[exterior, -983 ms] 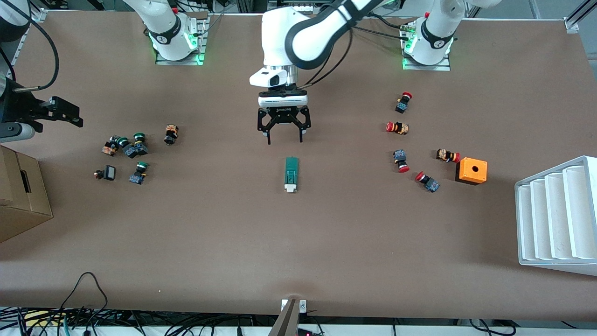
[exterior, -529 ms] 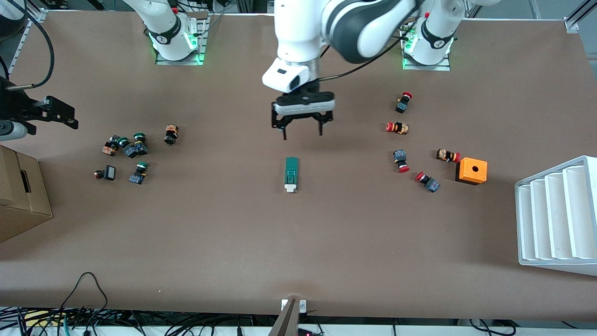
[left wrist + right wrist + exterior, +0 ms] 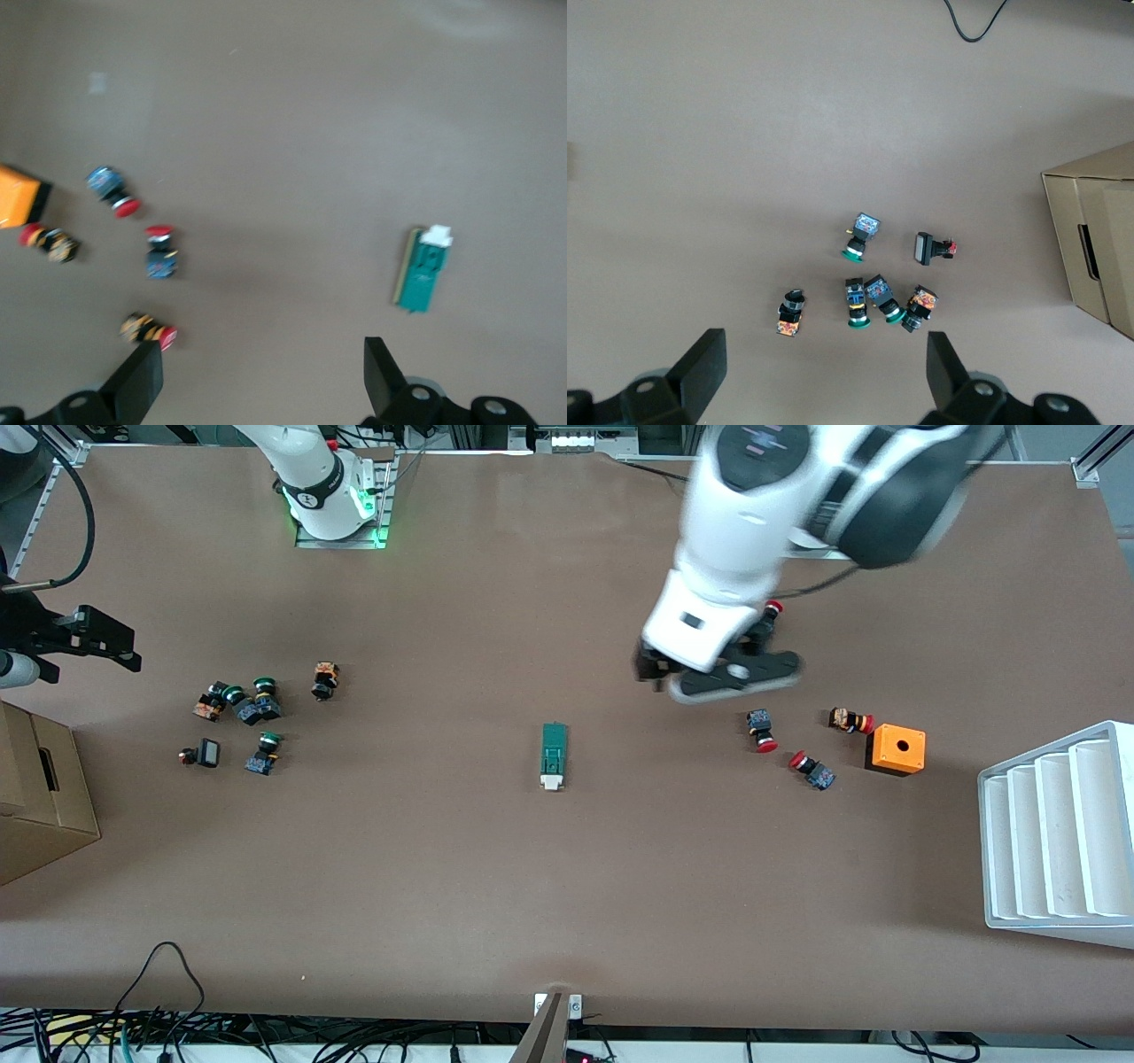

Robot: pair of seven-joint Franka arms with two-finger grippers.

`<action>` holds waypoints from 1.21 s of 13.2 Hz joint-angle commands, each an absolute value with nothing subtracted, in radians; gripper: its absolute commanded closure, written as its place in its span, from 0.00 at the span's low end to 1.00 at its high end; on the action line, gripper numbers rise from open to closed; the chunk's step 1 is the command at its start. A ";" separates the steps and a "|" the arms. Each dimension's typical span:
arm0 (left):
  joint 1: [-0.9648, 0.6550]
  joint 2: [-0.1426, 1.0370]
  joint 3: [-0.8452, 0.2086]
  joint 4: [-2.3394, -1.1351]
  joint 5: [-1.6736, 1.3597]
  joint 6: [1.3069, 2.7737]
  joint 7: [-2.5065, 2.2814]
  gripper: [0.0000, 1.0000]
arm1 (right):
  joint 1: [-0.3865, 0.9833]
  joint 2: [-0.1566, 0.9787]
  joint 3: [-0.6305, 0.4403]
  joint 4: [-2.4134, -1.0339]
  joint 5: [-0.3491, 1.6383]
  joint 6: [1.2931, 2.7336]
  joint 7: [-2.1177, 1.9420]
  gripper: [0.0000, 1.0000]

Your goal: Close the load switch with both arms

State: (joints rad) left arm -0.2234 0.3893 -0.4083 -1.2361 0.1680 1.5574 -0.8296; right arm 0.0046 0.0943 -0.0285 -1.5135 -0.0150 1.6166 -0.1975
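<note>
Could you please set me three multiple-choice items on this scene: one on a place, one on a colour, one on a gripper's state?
1. The load switch lies:
A. on the bare table
B. in the white tray
C. on the cardboard box

2. The box with a round hole on top is:
A. blue
B. orange
C. white

3. The left gripper is:
A. shut on the switch
B. shut on a button
C. open, holding nothing

Answers: 1 A, it rests alone mid-table. 2 B, its top is orange. 3 C, the left wrist view shows its fingers spread with nothing between.

White jointed arms [image 3: 753, 522], black bands, black cables.
</note>
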 commanded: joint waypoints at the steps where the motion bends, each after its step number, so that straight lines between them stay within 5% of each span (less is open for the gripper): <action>1: -0.121 0.370 -0.422 -1.213 0.111 1.448 -0.706 0.00 | 0.009 0.109 -0.026 -1.483 -0.021 1.605 -0.203 0.00; 8: 0.113 0.356 -0.400 -1.226 0.061 1.367 -0.358 0.00 | 0.012 0.109 -0.026 -1.483 -0.023 1.605 -0.196 0.00; 12: 0.104 0.313 -0.228 -1.246 0.045 1.367 -0.136 0.00 | 0.014 0.107 -0.026 -1.483 -0.023 1.605 -0.195 0.00; 16: -0.044 0.235 0.058 -1.311 -0.023 1.394 0.058 0.00 | 0.014 0.109 -0.026 -1.483 -0.025 1.606 -0.196 0.00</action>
State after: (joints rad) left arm 0.0356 0.3104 -0.0679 -1.2307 0.0283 1.3725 -0.0270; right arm 0.0091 0.0992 -0.0268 -1.5065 -0.0150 1.6166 -0.1974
